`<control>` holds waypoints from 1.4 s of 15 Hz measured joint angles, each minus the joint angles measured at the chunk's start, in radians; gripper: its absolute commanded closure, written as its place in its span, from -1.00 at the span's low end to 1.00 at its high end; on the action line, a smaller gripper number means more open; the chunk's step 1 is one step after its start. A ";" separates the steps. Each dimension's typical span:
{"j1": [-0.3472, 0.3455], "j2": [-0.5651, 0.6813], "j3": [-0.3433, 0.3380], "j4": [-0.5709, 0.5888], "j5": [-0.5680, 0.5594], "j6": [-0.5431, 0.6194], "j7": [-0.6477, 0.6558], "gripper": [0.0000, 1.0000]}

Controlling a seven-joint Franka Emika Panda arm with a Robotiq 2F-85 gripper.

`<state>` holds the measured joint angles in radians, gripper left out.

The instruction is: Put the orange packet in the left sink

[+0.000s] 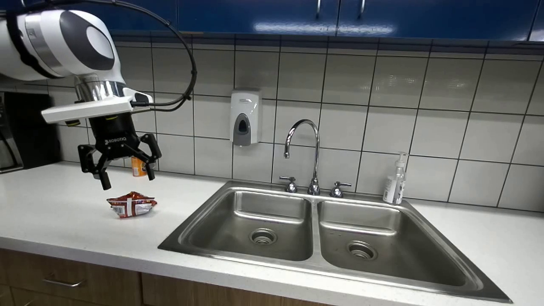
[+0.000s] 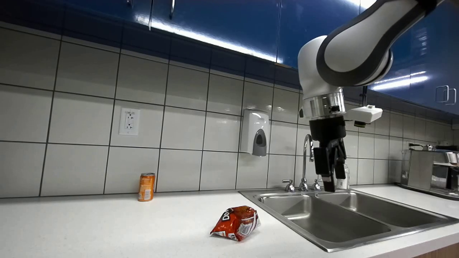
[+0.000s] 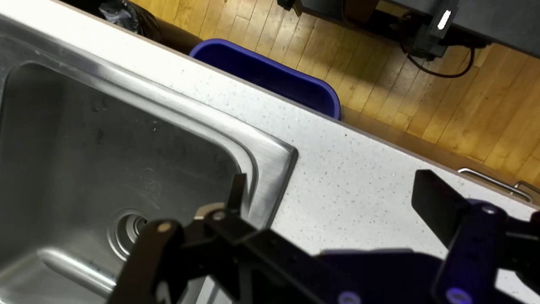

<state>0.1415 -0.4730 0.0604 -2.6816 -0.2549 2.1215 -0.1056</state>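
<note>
Two black fingers [image 3: 438, 207] stand spread wide on your gripper [image 1: 128, 180], a broad gap between their tips; both tips end in open air, above the level of the counter [image 1: 63, 208]; in the wrist view you look through that gap onto speckled countertop just beside the left sink [image 3: 177, 164]; from that angle one finger overlaps the rim of the left sink, the opposite finger overlaps the counter, and the round drain [image 3: 119, 236] is partly hidden by the gripper.

Your orange packet [image 1: 132, 205] lies crumpled on the counter, to the left of the left sink in both exterior views, near its rim but apart from it; the packet is lower than your fingertips and well clear of them; in an exterior view you see the packet [image 1: 132, 205] beneath the gripper; in an exterior view the packet [image 2: 237, 223] shows lower than your gripper [image 2: 335, 178] and to its left, with the gripper on the side toward the left sink; its red-orange wrapper carries whitish markings.

An orange can [image 2: 146, 188] stands upright by the wall [image 2: 82, 122], to the left of the left sink; the faucet [image 1: 316, 153] rises behind the left sink, near its right-hand end; the right basin [image 1: 416, 263] adjoins the left sink across a steel divider [image 1: 315, 229].
</note>
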 measured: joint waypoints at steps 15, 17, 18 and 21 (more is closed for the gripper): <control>0.029 0.332 0.127 0.244 0.000 0.064 0.149 -1.00; 0.035 0.371 0.138 0.277 -0.001 0.068 0.182 -1.00; 0.039 0.391 0.142 0.294 -0.002 0.068 0.196 -1.00; 0.047 0.456 0.142 0.349 -0.005 0.070 0.230 -1.00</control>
<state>0.1887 -0.0168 0.2029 -2.3322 -0.2601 2.1919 0.1248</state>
